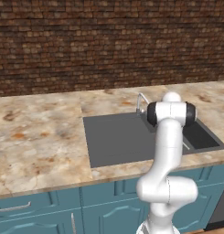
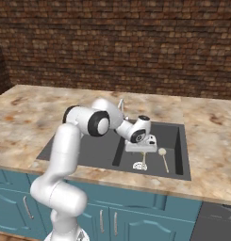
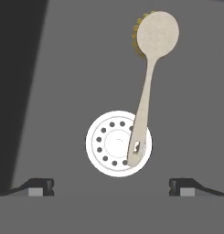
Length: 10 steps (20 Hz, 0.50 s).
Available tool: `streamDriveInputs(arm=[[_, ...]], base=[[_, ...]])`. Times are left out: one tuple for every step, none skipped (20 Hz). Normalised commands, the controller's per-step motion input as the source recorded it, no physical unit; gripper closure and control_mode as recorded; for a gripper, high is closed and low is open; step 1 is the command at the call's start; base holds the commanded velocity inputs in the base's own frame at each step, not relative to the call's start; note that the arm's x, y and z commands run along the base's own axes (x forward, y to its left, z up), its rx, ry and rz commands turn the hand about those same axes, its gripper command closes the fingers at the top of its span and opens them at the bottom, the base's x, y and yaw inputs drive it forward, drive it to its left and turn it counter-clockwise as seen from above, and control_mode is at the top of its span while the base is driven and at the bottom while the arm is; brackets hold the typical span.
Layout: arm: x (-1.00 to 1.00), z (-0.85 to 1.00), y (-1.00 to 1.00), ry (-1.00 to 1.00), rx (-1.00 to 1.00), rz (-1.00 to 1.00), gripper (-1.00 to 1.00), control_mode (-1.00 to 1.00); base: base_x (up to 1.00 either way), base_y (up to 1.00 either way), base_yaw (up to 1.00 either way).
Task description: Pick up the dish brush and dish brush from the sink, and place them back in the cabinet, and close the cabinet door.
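— Fingers point(image 3: 111, 187) spread wide, both dark tips apart with nothing between them, pointing down into the sink point(image 3: 63, 91).

— What lies under them?

— A dish brush point(image 3: 147, 82), flat on the sink floor. Its pale round head, with yellowish bristles showing at the rim, is away from the tips; its handle end, with a small hole, rests across the round silvery drain point(image 3: 111, 144).

— And from the right base view?

— The fingers point(image 2: 143, 157) hang low over the left part of the basin point(image 2: 88, 146), with the brush point(image 2: 163, 157) just beside them and the drain point(image 2: 138, 165) near the front wall. The faucet point(image 2: 121, 107) stands at the back edge of the sink, set in the marbled surface point(image 2: 32, 113).
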Motion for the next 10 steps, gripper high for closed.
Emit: streamDriveInputs(arm=[[0.21,-0.25,-0.07,0.0,0.0,0.0,-1.0,-1.0],[0.21,-0.24,-0.08,0.0,0.0,0.0,-1.0,-1.0],[0.21,-0.22,-0.09,0.0,0.0,0.0,-1.0,-1.0],[0.22,-0.21,-0.08,0.0,0.0,0.0,-1.0,-1.0],[0.22,-0.21,-0.07,0.0,0.0,0.0,-1.0,-1.0],[0.22,-0.2,-0.08,0.0,0.0,0.0,-1.0,-1.0],[0.21,-0.19,-0.1,0.0,0.0,0.0,-1.0,-1.0],[0.22,-0.18,-0.13,0.0,0.0,0.0,-1.0,-1.0],[0.21,-0.18,-0.14,0.0,0.0,0.0,-1.0,-1.0],[0.2,-0.16,-0.14,0.0,0.0,0.0,-1.0,-1.0]], base=[[0.0,0.0,0.0],[0.0,0.0,0.0],[0.0,0.0,0.0],[0.0,0.0,0.0],[0.0,0.0,0.0],[0.0,0.0,0.0],[0.0,0.0,0.0],[0.0,0.0,0.0],[0.0,0.0,0.0],[0.0,0.0,0.0]])
